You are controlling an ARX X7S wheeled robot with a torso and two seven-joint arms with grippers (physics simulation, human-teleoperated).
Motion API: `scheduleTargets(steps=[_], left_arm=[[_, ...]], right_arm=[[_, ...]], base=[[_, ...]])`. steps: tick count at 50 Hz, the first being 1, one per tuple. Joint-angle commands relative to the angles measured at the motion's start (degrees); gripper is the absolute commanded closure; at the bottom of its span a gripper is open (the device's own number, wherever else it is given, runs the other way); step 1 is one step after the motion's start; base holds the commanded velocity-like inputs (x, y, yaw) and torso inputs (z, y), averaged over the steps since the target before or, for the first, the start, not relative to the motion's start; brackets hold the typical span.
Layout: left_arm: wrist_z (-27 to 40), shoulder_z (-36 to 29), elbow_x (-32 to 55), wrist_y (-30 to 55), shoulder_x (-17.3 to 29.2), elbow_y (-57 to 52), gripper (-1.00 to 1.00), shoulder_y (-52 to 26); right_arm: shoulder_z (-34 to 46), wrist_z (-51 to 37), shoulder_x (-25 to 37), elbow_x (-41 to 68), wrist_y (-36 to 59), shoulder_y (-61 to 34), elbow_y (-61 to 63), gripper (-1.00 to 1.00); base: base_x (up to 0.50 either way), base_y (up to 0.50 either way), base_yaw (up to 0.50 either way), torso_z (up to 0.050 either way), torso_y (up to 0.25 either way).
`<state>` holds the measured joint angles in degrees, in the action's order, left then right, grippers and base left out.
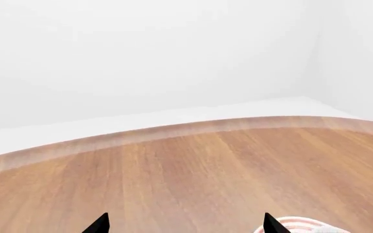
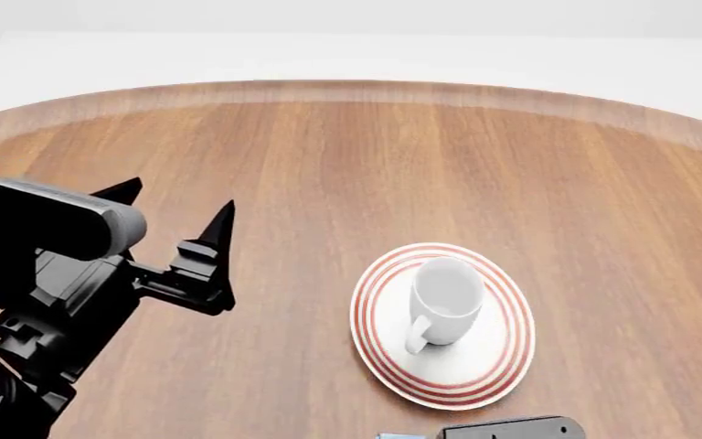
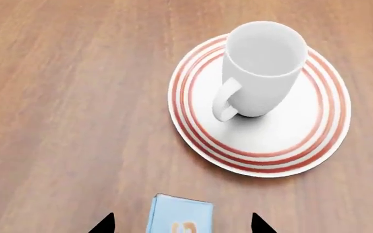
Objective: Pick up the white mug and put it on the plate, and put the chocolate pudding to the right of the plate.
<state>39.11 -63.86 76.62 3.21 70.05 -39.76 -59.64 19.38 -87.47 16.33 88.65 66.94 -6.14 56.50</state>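
Right of centre in the head view, the white mug (image 2: 445, 298) stands upright on the plate (image 2: 497, 361), its handle turned toward the lower left of the frame. At the left of that view the left gripper (image 2: 171, 212) hangs over bare wooden table (image 2: 326, 165), its two black fingers spread apart and holding nothing, well apart from the plate. In the right wrist view, the chocolate pudding (image 3: 180, 214) lies at the bottom edge, between the two dark fingertips of the right gripper (image 3: 181, 224). Those tips stand apart on either side of the carton; whether they touch it cannot be told, since only their points show.
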Motion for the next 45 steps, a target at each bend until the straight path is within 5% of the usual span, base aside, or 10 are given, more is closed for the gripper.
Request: scheduleTargets(steps=[1, 45], left_arm=[[-1.75, 1.18, -1.27, -0.52, -1.67, 0.63, -1.0, 0.57], [-2.56, 0.53, -2.7, -1.44, -2.81, 2.35, -1.0, 3.13]], right_arm=[[-2.63, 6.01, -1.4, -5.83, -2.17, 2.51, -2.54, -1.0], [-1.95, 15.34, -3.13, -14.14, -9.51, 7.78, -7.23, -1.0]], base=[[0.0, 0.0, 0.0, 0.0, 0.0], [0.0, 0.0, 0.0, 0.0, 0.0]])
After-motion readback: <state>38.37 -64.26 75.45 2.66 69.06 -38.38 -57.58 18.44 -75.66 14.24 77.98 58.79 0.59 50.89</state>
